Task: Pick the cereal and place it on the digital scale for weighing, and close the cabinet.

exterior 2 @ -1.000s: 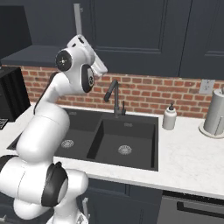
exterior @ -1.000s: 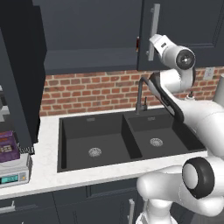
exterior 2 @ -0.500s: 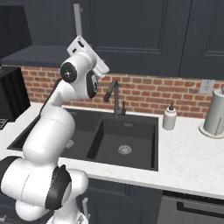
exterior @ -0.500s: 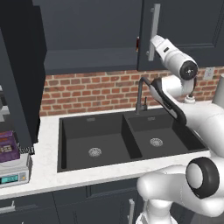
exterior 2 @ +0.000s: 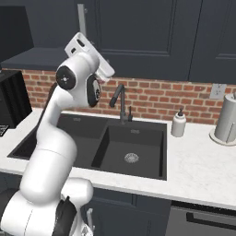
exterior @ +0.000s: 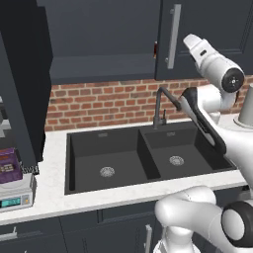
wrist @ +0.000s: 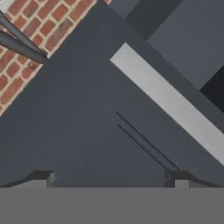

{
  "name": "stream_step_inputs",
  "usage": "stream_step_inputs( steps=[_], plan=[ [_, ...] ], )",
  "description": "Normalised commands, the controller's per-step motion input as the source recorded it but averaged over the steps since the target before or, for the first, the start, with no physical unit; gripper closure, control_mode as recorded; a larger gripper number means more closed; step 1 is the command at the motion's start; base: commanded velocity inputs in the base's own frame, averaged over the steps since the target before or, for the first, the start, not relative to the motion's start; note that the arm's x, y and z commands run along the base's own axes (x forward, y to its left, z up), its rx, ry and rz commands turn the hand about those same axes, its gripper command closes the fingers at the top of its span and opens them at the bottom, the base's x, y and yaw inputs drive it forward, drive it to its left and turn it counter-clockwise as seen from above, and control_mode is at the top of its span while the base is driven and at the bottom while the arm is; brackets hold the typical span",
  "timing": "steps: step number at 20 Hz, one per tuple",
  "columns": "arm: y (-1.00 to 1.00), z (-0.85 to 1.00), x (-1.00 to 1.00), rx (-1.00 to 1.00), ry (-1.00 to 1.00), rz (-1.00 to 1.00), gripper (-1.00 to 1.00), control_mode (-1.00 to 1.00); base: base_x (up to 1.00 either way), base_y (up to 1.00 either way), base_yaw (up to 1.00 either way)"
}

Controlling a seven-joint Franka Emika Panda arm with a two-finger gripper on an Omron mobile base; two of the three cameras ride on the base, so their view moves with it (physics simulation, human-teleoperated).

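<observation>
The purple cereal (exterior: 9,166) stands upright on the light grey digital scale (exterior: 16,195) at the counter's far left. The dark cabinet (exterior: 99,39) above the sink is open: its left door (exterior: 22,84) swings out toward me, and the right door (exterior: 207,24) with its silver bar handle (exterior: 172,36) looks closed. My gripper (wrist: 110,179) is up high, facing a flat door panel with the silver handle (wrist: 170,104) running diagonally ahead. Both fingertips (wrist: 43,178) stand far apart with nothing between them. The hand (exterior 2: 84,47) sits just to the right of the handle (exterior 2: 82,19).
A black double sink (exterior: 138,158) with a dark faucet (exterior: 160,106) lies below the hand. A soap bottle (exterior 2: 178,124) and paper towel roll (exterior 2: 227,120) stand on the right counter, a black microwave (exterior 2: 11,99) on the left. A red can (exterior: 154,49) peeks from the cabinet.
The arm's elbow has swung to the right and a little down while the hand stays by the cabinet door. The cereal and scale have not moved.
</observation>
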Motion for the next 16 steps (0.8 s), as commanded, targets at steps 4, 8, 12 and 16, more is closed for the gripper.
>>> stream_step_inputs(
  steps=[4,8,12,16],
  plan=[
    [-0.08,0.26,-0.68,-0.01,0.05,0.0,-1.0,-1.0,0.0,0.0,0.0],
    [0.0,0.26,-0.82,-0.07,0.2,0.0,-1.0,-1.0,0.0,0.0,0.0],
    [0.0,0.28,-0.82,-0.13,0.33,0.0,-1.0,-1.0,0.0,0.0,0.0],
    [0.01,0.09,-0.82,-0.07,0.24,0.0,-1.0,-1.0,0.0,0.0,0.0]
  ],
)
